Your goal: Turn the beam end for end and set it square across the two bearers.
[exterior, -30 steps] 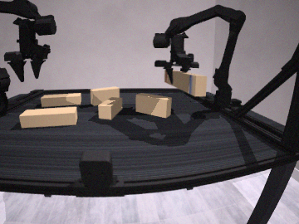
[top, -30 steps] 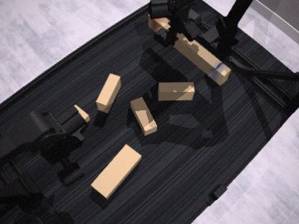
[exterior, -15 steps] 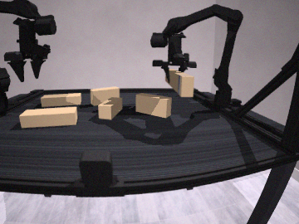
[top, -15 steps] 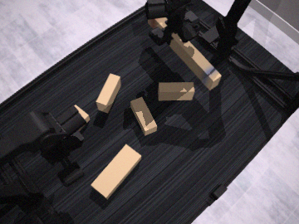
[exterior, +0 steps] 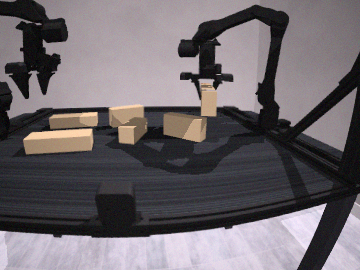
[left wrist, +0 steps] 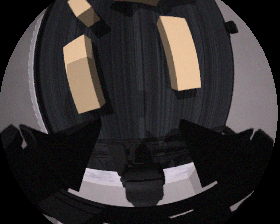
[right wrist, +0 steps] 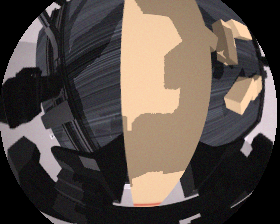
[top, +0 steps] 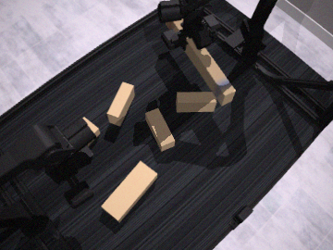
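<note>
The long pale beam (top: 208,68) (exterior: 209,103) (right wrist: 145,75) hangs above the table, one end toward the exterior camera. A bluish patch shows near that end in the top view; a red edge shows at the other end in the right wrist view. My right gripper (exterior: 207,86) (right wrist: 150,131) is shut on the beam. My left gripper (exterior: 36,96) (left wrist: 141,122) is open and empty, above the table. A large block (top: 129,192) (exterior: 58,141) (left wrist: 181,55) and a partly hidden block (top: 92,126) (exterior: 74,120) (left wrist: 82,82) lie apart. I cannot tell which blocks are the bearers.
A block (top: 121,103) (exterior: 126,116), a shaded block (top: 157,122) (exterior: 126,135) and another shaded block (top: 191,102) (exterior: 177,127) lie around mid-table. The beam's near end overlaps the last one in the top view. A dark frame post (exterior: 350,112) stands at the right.
</note>
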Robot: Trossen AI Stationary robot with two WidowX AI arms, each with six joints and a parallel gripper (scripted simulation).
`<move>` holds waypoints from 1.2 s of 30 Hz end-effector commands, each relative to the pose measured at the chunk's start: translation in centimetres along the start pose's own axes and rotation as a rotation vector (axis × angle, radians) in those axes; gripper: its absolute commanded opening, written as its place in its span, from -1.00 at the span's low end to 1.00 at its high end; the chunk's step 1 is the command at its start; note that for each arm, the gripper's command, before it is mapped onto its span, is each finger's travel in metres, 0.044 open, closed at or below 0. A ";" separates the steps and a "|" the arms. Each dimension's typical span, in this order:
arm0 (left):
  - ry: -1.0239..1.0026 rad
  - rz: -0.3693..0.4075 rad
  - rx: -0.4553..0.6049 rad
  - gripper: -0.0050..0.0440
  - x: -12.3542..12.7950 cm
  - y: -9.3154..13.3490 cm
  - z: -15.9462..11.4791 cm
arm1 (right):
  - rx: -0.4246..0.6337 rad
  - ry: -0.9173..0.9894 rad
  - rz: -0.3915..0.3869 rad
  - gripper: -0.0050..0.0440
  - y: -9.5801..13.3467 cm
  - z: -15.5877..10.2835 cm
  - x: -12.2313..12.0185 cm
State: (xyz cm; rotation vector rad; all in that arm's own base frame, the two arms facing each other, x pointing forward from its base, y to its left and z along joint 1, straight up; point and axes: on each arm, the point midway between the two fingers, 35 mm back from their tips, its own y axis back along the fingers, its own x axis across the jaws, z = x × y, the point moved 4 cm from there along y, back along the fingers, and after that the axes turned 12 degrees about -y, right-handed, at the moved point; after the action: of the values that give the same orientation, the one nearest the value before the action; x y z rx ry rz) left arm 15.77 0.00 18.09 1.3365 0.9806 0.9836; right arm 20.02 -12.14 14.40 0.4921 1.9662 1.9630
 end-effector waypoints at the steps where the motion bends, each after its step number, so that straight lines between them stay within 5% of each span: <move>1: -0.003 -0.001 0.002 1.00 0.0 0.0 0.0 | -0.006 -0.048 -0.017 -0.80 0.4 0.1 -0.8; 36: -0.003 -0.001 0.002 1.00 0.0 0.0 0.0 | -0.009 -0.394 -0.016 -0.80 0.5 0.3 -3.8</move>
State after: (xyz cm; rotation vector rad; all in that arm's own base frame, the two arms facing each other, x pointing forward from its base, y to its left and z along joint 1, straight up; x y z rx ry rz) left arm 15.78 0.00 18.09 1.3365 0.9806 0.9836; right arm 22.85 -13.36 14.42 0.7792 1.7432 1.7337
